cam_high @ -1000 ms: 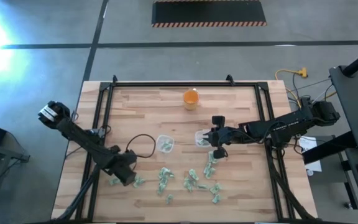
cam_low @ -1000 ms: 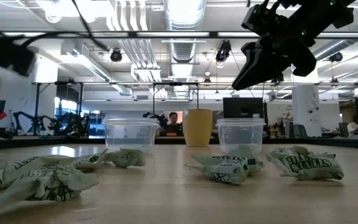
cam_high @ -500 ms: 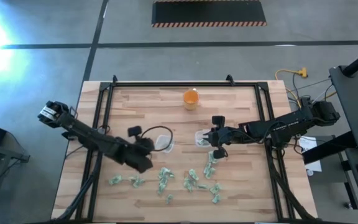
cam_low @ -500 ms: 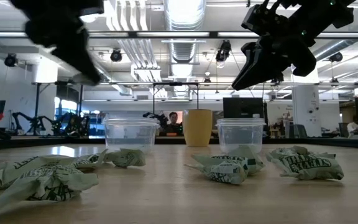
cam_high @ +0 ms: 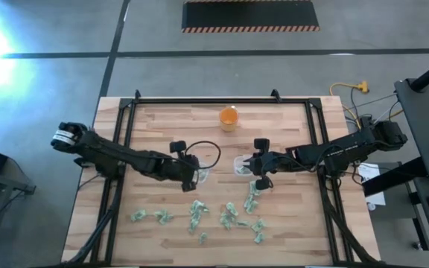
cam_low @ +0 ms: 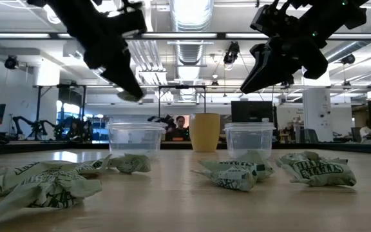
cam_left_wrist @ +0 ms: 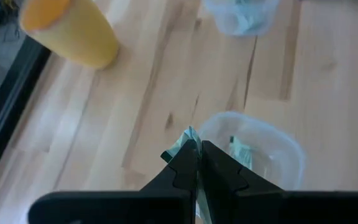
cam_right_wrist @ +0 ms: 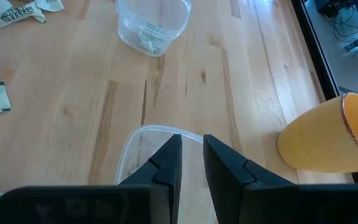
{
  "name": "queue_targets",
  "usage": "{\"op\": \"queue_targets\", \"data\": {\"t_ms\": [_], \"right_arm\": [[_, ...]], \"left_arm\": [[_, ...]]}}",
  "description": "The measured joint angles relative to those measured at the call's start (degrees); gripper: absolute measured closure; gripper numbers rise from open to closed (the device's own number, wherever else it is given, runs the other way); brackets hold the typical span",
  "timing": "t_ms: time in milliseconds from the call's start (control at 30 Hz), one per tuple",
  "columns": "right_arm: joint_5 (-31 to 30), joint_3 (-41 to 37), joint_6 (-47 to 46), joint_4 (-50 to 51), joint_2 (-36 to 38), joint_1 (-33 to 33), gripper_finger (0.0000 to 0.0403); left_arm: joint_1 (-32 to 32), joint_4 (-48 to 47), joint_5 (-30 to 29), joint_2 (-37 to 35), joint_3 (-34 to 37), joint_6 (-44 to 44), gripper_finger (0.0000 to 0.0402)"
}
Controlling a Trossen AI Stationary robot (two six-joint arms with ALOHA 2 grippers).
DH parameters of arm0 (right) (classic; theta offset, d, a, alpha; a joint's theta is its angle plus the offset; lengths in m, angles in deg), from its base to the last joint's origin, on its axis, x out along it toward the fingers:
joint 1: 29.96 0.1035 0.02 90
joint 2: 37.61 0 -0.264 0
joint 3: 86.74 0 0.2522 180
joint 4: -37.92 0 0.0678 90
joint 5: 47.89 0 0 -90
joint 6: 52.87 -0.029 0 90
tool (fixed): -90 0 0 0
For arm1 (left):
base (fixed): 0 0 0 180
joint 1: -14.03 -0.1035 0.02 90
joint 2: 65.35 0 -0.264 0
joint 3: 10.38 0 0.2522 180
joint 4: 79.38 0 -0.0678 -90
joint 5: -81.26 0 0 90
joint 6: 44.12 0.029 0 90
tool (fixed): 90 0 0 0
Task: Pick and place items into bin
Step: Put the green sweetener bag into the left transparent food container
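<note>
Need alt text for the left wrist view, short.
The left end effector, shut on a pale green wrinkly piece, hangs over the edge of a clear tub that already holds a piece. On the wooden table beyond are a second clear tub and an orange cup.

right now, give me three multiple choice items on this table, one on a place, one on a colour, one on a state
1. Where is the left gripper?
A. above the left clear tub
B. beside the orange cup
C. off the table

2. What colour is the cup?
A. blue
B. orange
C. black

3. What is the left gripper doing?
A. open and empty
B. shut on the cup
C. shut on a pale green piece

Answers:
1. A, the high view and the left wrist view put it just over that tub's rim.
2. B, it stands orange at the table's far side.
3. C, the left wrist view shows green wrap pinched between its fingertips.
</note>
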Motion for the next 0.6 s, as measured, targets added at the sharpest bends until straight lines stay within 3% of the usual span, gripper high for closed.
{"op": "queue_targets", "data": {"t_ms": [300, 600], "right_arm": [[0.0, 0.0, 0.07, 0.04, 0.0, 0.0, 0.0346], [0.0, -0.05, 0.06, 0.07, 0.0, 0.0, 0.0346]], "left_arm": [[-1.12, 0.21, 4.41, 6.85, -0.78, 1.6, 0.04], [-1.12, 2.59, 5.05, 6.6, -1.43, 4.41, 0.0386]]}}
